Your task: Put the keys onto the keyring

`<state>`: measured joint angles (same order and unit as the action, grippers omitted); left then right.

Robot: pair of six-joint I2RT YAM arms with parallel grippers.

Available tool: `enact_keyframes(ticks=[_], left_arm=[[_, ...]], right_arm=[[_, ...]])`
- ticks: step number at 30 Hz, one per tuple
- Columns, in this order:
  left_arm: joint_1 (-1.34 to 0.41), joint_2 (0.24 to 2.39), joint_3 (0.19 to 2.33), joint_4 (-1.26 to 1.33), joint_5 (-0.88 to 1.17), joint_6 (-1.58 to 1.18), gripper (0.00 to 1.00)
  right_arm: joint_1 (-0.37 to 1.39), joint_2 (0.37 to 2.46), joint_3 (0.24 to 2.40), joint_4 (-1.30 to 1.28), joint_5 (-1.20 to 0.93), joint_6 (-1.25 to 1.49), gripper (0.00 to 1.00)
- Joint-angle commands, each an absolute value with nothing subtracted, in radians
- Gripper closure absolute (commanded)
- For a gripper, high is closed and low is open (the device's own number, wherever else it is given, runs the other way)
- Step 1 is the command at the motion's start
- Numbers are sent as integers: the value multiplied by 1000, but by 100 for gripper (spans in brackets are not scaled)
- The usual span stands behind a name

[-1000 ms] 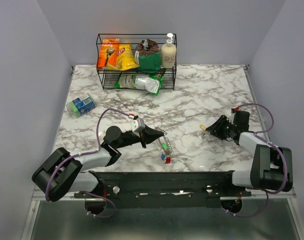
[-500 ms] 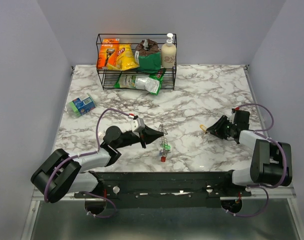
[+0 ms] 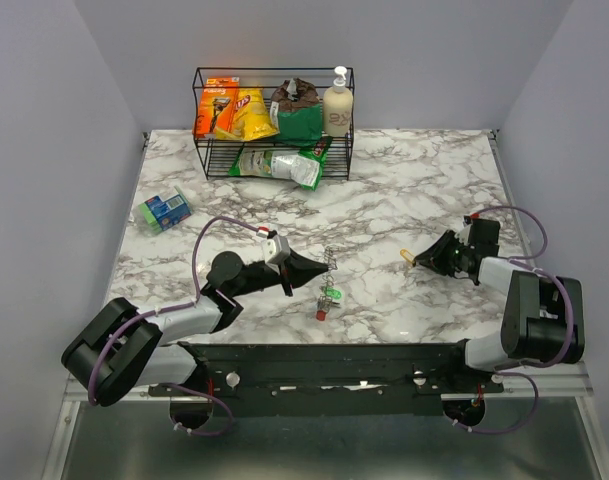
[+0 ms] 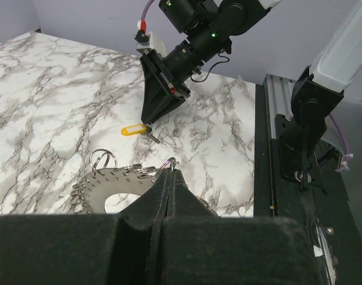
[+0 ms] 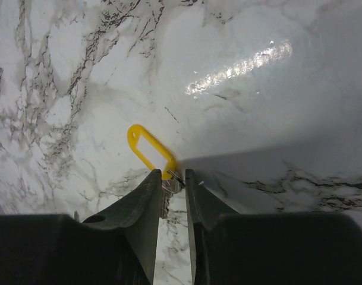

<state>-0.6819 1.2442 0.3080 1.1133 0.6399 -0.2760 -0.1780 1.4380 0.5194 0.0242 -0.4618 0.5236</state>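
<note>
My left gripper [image 4: 169,170] is shut on a small wire loop of the keyring [image 4: 103,189], a silvery-grey piece edged with several coiled rings. In the top view the keyring [image 3: 330,261] sits just beyond the left gripper [image 3: 318,268], with a green key [image 3: 330,295] and a red key [image 3: 322,313] below it. A key with a yellow tag [image 5: 150,148] lies on the marble at the right. My right gripper [image 5: 171,173] straddles its metal blade, jaws narrow but still apart, a gap showing beside the right finger. That yellow-tagged key [image 3: 407,256] lies just left of the right gripper [image 3: 424,262].
A black wire rack [image 3: 273,70] at the back holds snack bags and a soap bottle [image 3: 337,103]. A blue-green box [image 3: 163,210] lies at the far left. The black base rail [image 3: 314,355] runs along the near edge.
The right jaws have narrowed around the yellow-tagged key. The left gripper has stayed still, and the green and red keys have only swung a little.
</note>
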Motion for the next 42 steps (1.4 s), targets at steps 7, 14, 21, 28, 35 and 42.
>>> enact_keyframes(ticks=[7,14,21,28,35,42], left_arm=[[-681,1229,341,1147,663,-276,100],[-681,1226,336,1152,658,-282,100],[-681,1209,330,1135,653,-275,100],[-681,1195,327,1118,647,-267,100],[-681,1192,324,1120,647,-270,100],[-681,1190,322,1120,652,-270,100]], right_arm=[[-184,1470,542,60,-506,515,77],[-184,1462,534,77,-526,514,99],[-184,1434,519,97,-546,509,99],[-184,1408,512,81,-523,506,98],[-184,1446,531,61,-526,505,82],[-186,1480,552,45,-514,499,75]])
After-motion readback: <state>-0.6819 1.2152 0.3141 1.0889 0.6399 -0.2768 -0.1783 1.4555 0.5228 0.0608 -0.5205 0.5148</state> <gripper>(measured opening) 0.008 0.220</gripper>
